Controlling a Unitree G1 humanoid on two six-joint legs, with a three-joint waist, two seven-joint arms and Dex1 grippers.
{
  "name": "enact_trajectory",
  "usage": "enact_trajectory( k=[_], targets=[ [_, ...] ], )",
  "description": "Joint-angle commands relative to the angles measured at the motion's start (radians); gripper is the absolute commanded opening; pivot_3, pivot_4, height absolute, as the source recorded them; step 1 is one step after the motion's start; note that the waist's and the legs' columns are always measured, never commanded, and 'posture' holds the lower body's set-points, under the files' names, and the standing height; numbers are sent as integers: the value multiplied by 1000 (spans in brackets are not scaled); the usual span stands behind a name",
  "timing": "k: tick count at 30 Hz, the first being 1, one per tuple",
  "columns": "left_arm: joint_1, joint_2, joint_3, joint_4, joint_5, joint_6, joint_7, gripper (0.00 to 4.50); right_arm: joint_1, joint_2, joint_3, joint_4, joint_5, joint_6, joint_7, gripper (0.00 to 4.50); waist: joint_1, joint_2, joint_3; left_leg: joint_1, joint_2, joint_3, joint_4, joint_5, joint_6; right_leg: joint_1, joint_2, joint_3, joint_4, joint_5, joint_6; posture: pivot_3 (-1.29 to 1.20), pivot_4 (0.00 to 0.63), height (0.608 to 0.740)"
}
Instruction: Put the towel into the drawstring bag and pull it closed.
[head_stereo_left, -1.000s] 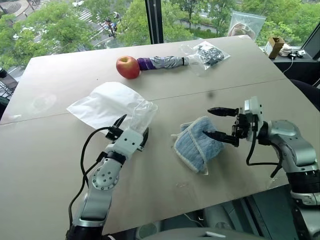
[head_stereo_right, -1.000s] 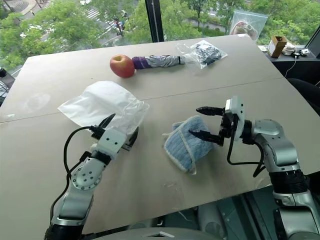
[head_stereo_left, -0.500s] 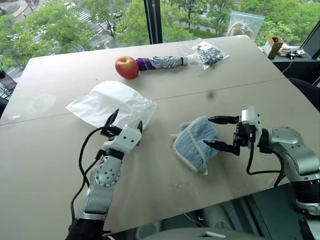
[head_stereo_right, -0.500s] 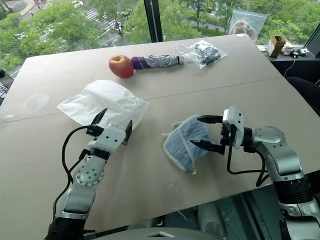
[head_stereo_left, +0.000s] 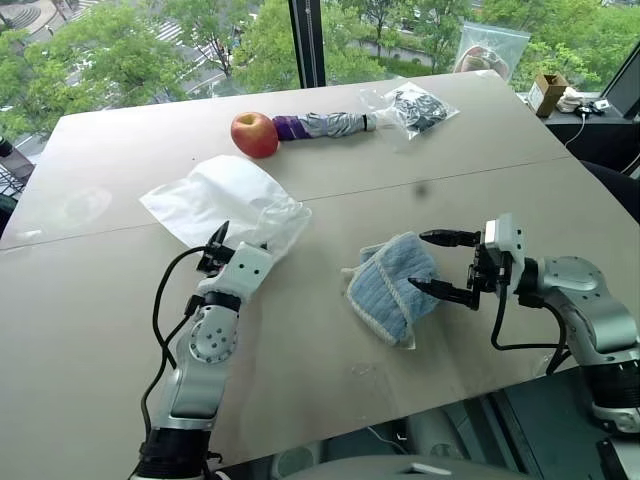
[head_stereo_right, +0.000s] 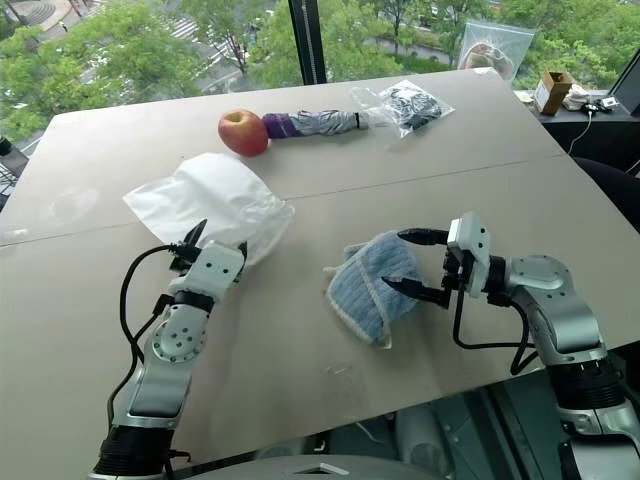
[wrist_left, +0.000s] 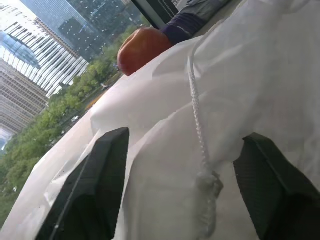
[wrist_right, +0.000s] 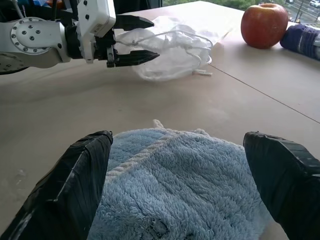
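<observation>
Since a second ago, left gripper (head_stereo_left: 238, 243) pushed further into the near edge of the bag (head_stereo_left: 228, 203), jaws narrowed from wide to partly closed around the bunched fabric; cannot tell whether the fabric is actually pinched. Bag shifted slightly toward the far side of the table (head_stereo_left: 100, 300). Right gripper (head_stereo_left: 440, 264) lowered a little beside the towel (head_stereo_left: 392, 288), jaws still spread wide, one finger above and one below the towel's right edge, nothing gripped.

One left fingertip plainly visible at the bag's near edge, the other partly hidden in the head views. In the left wrist view, knotted white string (wrist_left: 202, 150) hanging between the two black fingers (wrist_left: 95, 195), bag mouth itself not clear. Towel folded into a compact pad near the table's middle front, underside hidden.

Along the far edge: red apple (head_stereo_left: 255, 134), folded umbrella (head_stereo_left: 322, 125) touching it, then clear pouch (head_stereo_left: 415, 108) with dark contents. Past the far right corner, another plastic bag (head_stereo_left: 490, 48) and small cardboard box (head_stereo_left: 548, 92).
</observation>
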Motion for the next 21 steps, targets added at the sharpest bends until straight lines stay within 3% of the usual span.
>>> enact_trajectory(
  k=[1,4,11,17,21],
  targets=[
    [-9,0,24,-39,-13,-25,14,1285,-3,4,-12,-5,-2,-26,-2,4500,0,0,0,0,0,0,0,0,0,0,0,0,0,0,0,0,150,740],
    [-16,-4,36,-68,-24,-26,14,62,-2,10,-10,-4,-1,-26,-7,4500,0,0,0,0,0,0,0,0,0,0,0,0,0,0,0,0,150,740],
    [-83,-86,119,-152,-209,64,-24,62,5,19,-28,-5,-64,-12,-127,4500,1,0,0,-1,1,0,1,0,0,0,-1,0,0,0,0,0,150,740],
    [-159,-146,161,-233,-464,258,-126,62,-8,-47,5,-87,-96,236,-237,4500,1,0,0,-2,-1,-1,1,0,0,0,-1,-1,0,0,0,0,150,740],
    [-203,-145,185,-263,-581,359,-164,62,-24,-30,5,-130,-82,388,-319,4500,-2,0,0,-2,-1,-2,1,0,0,0,0,-2,0,0,0,0,150,740]
  ],
)
